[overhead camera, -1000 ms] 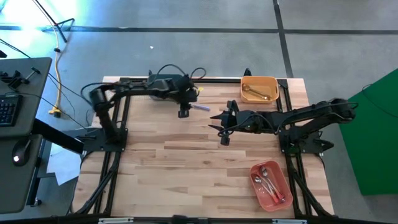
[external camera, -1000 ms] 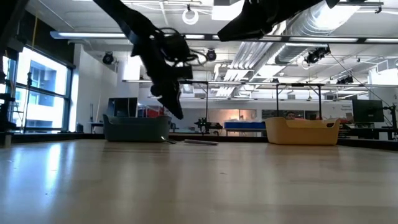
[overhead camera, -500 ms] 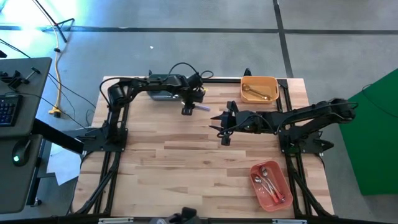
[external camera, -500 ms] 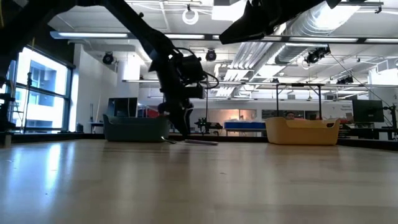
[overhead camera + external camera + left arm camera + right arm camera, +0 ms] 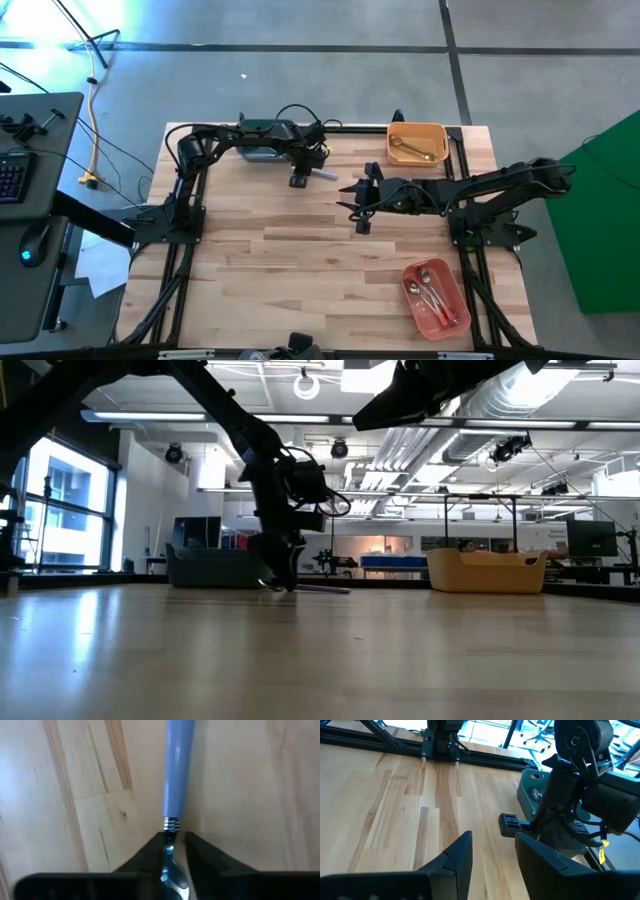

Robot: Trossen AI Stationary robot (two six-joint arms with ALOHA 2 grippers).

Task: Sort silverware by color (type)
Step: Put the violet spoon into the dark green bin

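A spoon with a lavender handle (image 5: 323, 174) and a silver head lies flat on the wooden table near its far edge; it also shows in the low view (image 5: 322, 589). My left gripper (image 5: 298, 181) is down at the spoon's head end, closing on it, its tips at the table (image 5: 281, 584). My right gripper (image 5: 360, 206) is open and empty, held above the table's middle, right of the spoon. Gold utensils (image 5: 410, 150) lie in the orange bin (image 5: 436, 132). Red-pink-handled silverware (image 5: 430, 292) lies in the red-pink bin (image 5: 452, 280). My left gripper is closing on the spoon's thin silver neck (image 5: 169, 840) with its two fingers (image 5: 150, 856), just behind the ringed collar where the lavender handle (image 5: 177, 770) begins. The fingers come from above, pointing down. The spoon lies on the table, its handle sticking out past the fingertips.
The teal bin (image 5: 258, 154) stands at the far edge under my left arm, just left of the spoon. The orange bin is at the far right corner, the red-pink bin at the near right. Bare wood lies across the table's middle and left (image 5: 260, 260).
My left gripper has gone down from above the table onto the spoon's head end, shifting a little toward the right edge. The spoon has stayed where it lay.
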